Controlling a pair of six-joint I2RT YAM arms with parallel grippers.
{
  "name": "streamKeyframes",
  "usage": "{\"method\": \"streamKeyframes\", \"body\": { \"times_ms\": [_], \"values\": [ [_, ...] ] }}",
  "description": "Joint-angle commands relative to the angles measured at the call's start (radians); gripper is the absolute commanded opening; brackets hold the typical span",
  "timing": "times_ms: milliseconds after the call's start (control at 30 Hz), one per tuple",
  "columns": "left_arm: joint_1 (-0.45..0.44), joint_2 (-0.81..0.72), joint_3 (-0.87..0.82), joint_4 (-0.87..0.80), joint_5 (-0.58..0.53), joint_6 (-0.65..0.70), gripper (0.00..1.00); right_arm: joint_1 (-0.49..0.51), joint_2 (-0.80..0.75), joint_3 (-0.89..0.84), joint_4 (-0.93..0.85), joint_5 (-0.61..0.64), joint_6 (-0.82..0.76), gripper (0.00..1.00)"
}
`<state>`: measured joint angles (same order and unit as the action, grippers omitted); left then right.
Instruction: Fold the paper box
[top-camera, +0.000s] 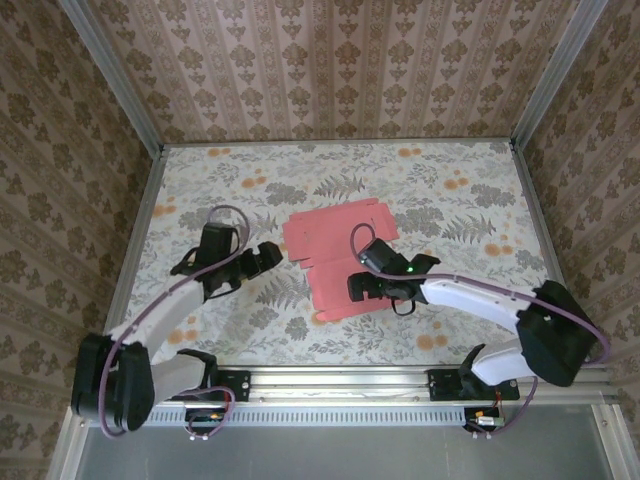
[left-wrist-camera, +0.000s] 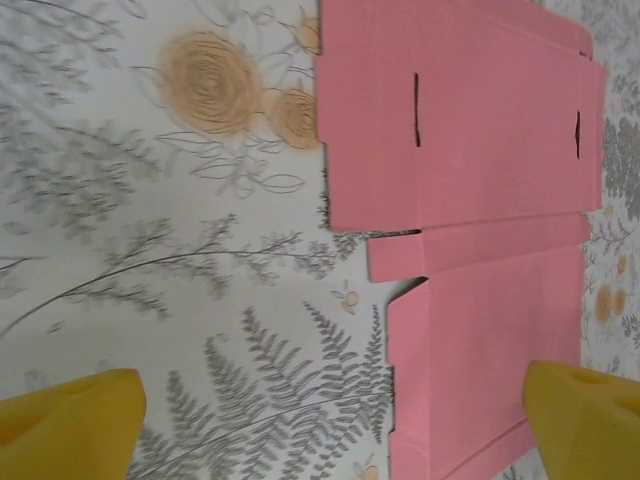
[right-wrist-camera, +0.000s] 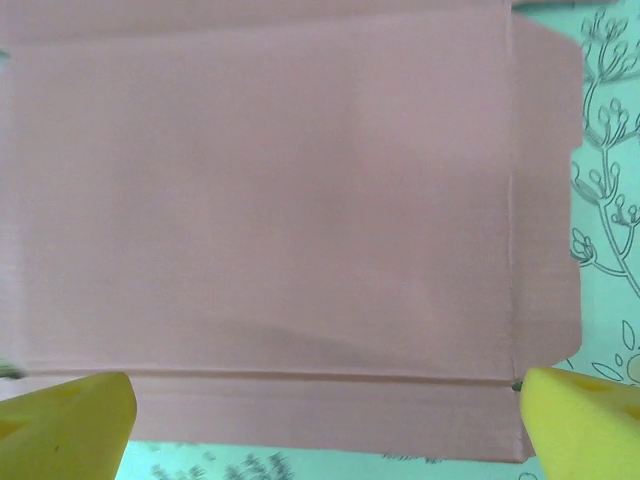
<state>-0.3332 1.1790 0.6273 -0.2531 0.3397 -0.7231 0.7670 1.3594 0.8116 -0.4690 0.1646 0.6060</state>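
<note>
One paper box (top-camera: 335, 255), not yet assembled, is lying as a flat pink die-cut blank near the middle of the floral-patterned table (top-camera: 470, 190), coloured face upward, its long axis running obliquely from far to near; no panel is standing up, so folding is judged to be at its very beginning; the flat lie is giving both arms free access to edges and creases. Two narrow slots (left-wrist-camera: 417, 110) are showing in the largest panel in the left wrist view, presumably waiting to receive tabs later; a narrow strip (left-wrist-camera: 480, 248) is separating that panel from the next.

The right gripper (top-camera: 362, 287) is hanging directly over the near part of the blank, jaws spread wide and holding nothing; whether it is touching the card cannot be told. In the right wrist view its yellow fingertips (right-wrist-camera: 70, 420) are straddling a panel at a scored crease (right-wrist-camera: 300, 372), with a side flap (right-wrist-camera: 545, 200) lying flat alongside; this placement is suggesting preparation to pin or lift that section.

The left gripper (top-camera: 262, 257) is sitting just beside the blank's left edge, apart from the card, jaws likewise spread and empty; it is probably lining up to slide under, or press against, that edge while the other arm is steadying the sheet.
</note>
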Motion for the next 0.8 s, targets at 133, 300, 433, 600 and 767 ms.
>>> {"method": "streamKeyframes", "body": {
  "times_ms": [133,300,433,600,767],
  "values": [
    [-0.064,0.203,0.214,-0.044,-0.083,0.008,0.90,-0.181,-0.004,0.034,0.071,-0.194,-0.030,1.00],
    [-0.087,0.344,0.335,-0.087,-0.113,0.017,0.90,-0.336,0.144,0.130,0.120,-0.316,-0.093,1.00],
    [-0.101,0.424,0.415,-0.128,-0.147,0.035,0.89,-0.380,0.274,0.248,0.115,-0.340,-0.136,1.00],
    [-0.105,0.512,0.488,-0.136,-0.140,0.039,0.87,-0.411,0.422,0.383,0.102,-0.332,-0.150,0.98],
    [-0.114,0.569,0.538,-0.145,-0.147,0.051,0.84,-0.429,0.518,0.476,0.082,-0.305,-0.161,0.95]
  ]
}}
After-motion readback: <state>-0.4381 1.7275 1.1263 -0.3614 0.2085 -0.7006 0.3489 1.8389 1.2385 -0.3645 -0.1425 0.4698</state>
